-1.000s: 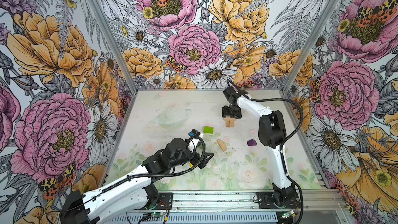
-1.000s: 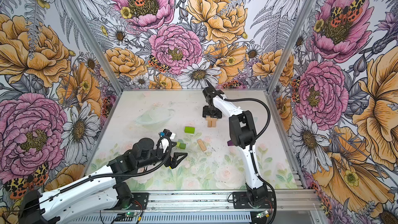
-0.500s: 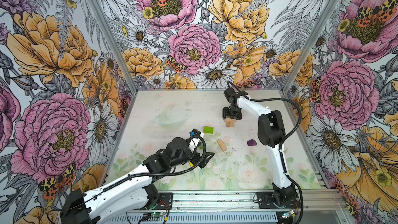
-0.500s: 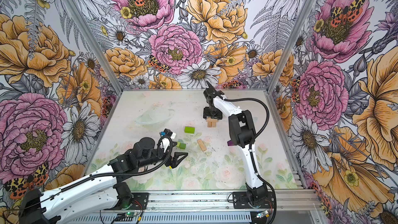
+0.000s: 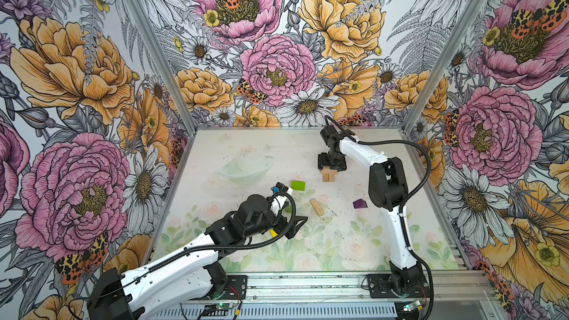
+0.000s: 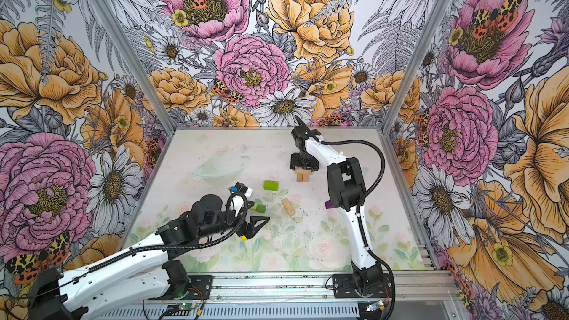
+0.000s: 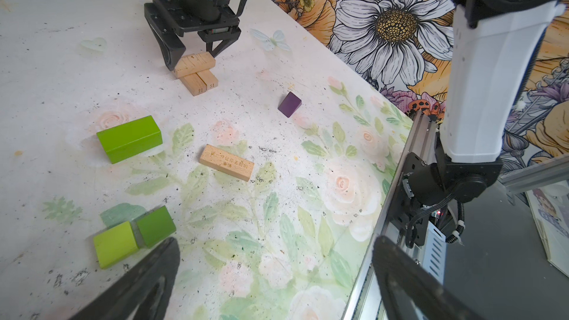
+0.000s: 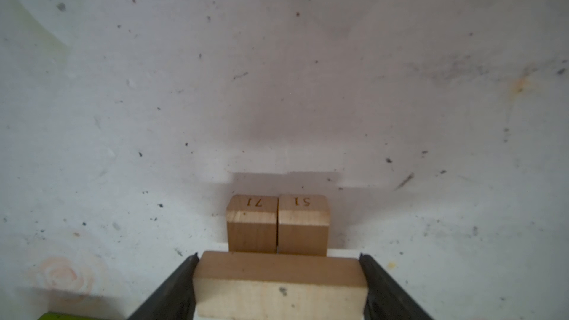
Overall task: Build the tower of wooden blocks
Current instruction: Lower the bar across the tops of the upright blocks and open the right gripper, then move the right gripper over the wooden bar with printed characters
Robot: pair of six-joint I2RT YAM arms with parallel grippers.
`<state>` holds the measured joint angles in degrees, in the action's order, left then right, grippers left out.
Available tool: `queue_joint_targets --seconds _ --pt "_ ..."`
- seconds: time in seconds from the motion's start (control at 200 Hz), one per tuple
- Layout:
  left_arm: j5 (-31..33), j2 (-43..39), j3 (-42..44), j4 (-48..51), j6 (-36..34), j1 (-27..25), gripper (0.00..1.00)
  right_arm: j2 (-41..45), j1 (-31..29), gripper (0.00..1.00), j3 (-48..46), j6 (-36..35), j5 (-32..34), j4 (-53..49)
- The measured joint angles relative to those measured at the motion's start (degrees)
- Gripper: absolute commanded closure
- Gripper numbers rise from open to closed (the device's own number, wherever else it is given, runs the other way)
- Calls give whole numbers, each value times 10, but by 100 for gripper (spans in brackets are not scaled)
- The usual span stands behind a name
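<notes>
On two touching tan oblongs (image 7: 194, 85), a third oblong (image 7: 194, 63) crosswise.

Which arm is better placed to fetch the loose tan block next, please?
Left. The left gripper is open, empty and nearer the loose tan block; the right gripper straddles the top tan block of the tower.

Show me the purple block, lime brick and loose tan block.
purple block (image 7: 289, 104): left wrist view, upper face.
lime brick (image 7: 129, 133): left wrist view, top face.
loose tan block (image 7: 226, 161): left wrist view, printed top face.
</notes>
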<state>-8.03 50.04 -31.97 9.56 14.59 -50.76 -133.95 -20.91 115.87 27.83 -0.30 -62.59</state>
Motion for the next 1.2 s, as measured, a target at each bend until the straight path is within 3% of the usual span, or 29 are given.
queue_joint_targets --seconds 0.285,0.495,0.796,1.011,1.201 --pt "1 -11 0 2 3 0 1 8 0 14 -3 -4 -4 0" --pt "25 -38 0 14 16 -20 1 70 0 13 -50 -3 -3 2" --pt "105 -73 -4 52 36 -109 1 186 -27 13 -165 17 0 25" --pt "177 -124 2 72 59 -183 1 271 -85 13 -262 62 12 44" --pt "212 -178 28 83 77 -216 1 321 -151 14 -352 105 21 72"
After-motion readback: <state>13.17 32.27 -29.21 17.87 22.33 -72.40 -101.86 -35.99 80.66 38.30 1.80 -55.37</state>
